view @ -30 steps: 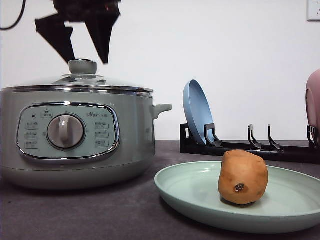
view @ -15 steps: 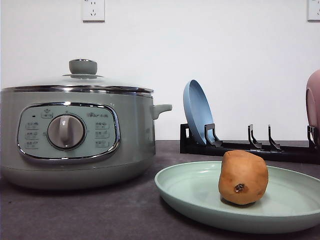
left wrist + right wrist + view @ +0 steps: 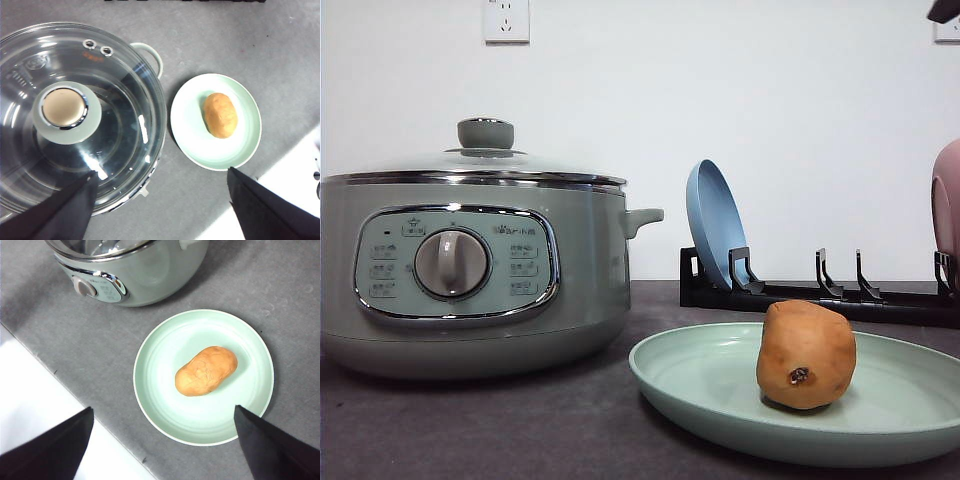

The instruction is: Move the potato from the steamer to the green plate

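A second ago a dark hand hung spread just above the lid knob of the steamer (image 3: 470,270); half a second ago it was gone from the front view, and now the glass lid (image 3: 75,115) sits shut on the pot with nothing touching it. That reads as the last step finished: the potato (image 3: 806,355) rests on the green plate (image 3: 720,385), just right of the steamer, so the transfer looks done and the left arm appears to be pulling clear. From above, the left hand (image 3: 160,200) is spread wide and holds nothing, high over the gap between pot and plate; the right hand (image 3: 165,440) is likewise wide apart and empty, high over the plate's near rim. For room, the bench (image 3: 470,430) lies bare at 6 o'clock of the pot, though its front edge runs close to the plate's near rim. At 12 o'clock of the plate stands a black rack (image 3: 840,295) holding a blue plate (image 3: 715,225).
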### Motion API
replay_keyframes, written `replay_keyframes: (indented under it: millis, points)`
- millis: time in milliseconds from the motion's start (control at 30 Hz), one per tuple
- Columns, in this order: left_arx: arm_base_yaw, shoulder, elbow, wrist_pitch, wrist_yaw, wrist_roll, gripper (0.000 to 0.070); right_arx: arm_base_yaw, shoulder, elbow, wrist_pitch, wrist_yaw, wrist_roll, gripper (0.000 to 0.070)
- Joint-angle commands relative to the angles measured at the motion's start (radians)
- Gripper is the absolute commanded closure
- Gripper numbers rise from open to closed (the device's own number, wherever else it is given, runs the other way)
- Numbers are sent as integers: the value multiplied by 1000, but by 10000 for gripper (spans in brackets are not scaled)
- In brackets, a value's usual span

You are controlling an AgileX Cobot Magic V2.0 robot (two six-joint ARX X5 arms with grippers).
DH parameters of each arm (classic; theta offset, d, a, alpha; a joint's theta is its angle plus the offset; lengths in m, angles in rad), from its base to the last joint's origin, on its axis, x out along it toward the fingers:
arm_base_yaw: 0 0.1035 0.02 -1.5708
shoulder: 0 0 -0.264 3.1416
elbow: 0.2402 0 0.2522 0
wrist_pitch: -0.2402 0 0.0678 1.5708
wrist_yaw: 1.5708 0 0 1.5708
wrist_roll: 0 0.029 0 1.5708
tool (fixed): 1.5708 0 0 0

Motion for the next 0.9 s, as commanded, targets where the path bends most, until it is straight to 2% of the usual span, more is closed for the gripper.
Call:
replay_keyframes:
  millis: [0,133,200,233,367,433,867]
  points:
    - [-5,4,24,-31,4,-2,187,6,8,18,6,-4,12,134]
    - [-5,4,24,-31,4,-3,192,6,8,18,6,-4,11,143]
    - [-5,4,24,-31,4,-2,229,6,8,18,5,-4,11,204]
    - [-5,4,24,-31,5,-2,288,6,8,18,5,-4,11,265]
    - [-5,4,24,-31,4,-2,685,6,8,18,5,-4,4,631]
    - [-5,4,24,-31,4,-2,697,6,8,18,5,-4,-1,700]
    - [-5,4,24,-30,4,-2,697,6,8,18,9,-3,-1,700]
